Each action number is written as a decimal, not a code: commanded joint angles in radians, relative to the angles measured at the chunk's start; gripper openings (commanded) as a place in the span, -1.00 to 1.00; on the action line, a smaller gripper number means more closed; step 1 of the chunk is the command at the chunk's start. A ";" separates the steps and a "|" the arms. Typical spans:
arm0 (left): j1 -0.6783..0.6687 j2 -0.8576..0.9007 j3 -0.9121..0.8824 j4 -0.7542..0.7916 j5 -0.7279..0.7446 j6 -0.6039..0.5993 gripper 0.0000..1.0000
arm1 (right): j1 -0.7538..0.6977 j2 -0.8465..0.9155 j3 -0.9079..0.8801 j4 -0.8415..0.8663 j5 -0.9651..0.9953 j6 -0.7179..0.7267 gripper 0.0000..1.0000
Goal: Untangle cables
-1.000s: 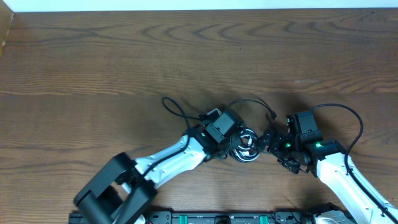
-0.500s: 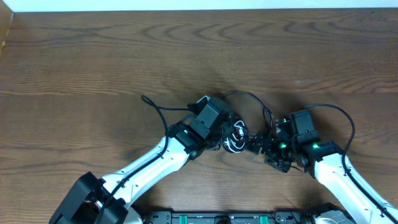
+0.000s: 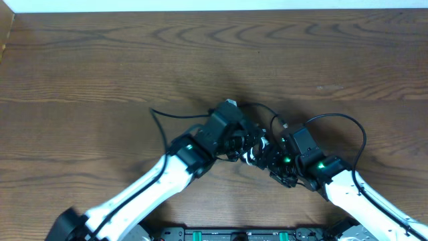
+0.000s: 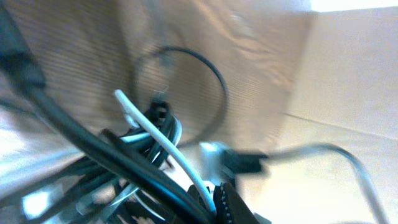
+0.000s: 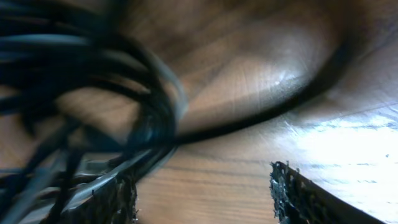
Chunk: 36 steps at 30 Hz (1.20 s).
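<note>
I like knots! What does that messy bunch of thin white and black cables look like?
The tangled bunch of thin white and black cables is a small knot of looping, rubbery-looking cords, one white strand among black ones. It is toward the near side of the brown wooden table, pinched by the shut left gripper, with the open right gripper close beside it.

Open bench [image 3: 214, 60] beyond and to both sides, knot of cables [image 3: 256, 148] at front middle, hemmed tightly between left hand [image 3: 242, 139] and right hand [image 3: 273, 159]

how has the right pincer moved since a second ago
Yes. Against the base rail, the right pincer has shifted left, toward the cables.
</note>
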 commanded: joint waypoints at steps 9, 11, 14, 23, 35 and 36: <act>0.121 -0.323 0.014 0.004 0.081 0.089 -0.85 | 0.016 0.005 0.000 -0.115 0.363 -0.023 0.21; 0.154 -0.356 0.014 -0.012 0.099 0.108 -0.85 | 0.005 0.005 0.000 -0.150 0.439 -0.022 0.21; 0.199 -0.388 0.014 -0.058 0.105 0.109 -0.85 | -0.022 0.005 0.000 -0.179 0.495 -0.023 0.22; 0.236 -0.351 0.014 -0.222 0.032 0.133 -0.85 | -0.151 -0.082 0.048 -0.149 0.235 -0.367 0.46; 0.213 -0.127 0.014 0.015 0.081 -0.019 -0.85 | -0.188 -0.415 0.055 -0.144 -0.117 0.196 0.61; 0.208 -0.117 0.014 0.048 0.092 -0.029 -0.85 | -0.181 -0.415 0.052 -0.139 -0.118 0.238 0.66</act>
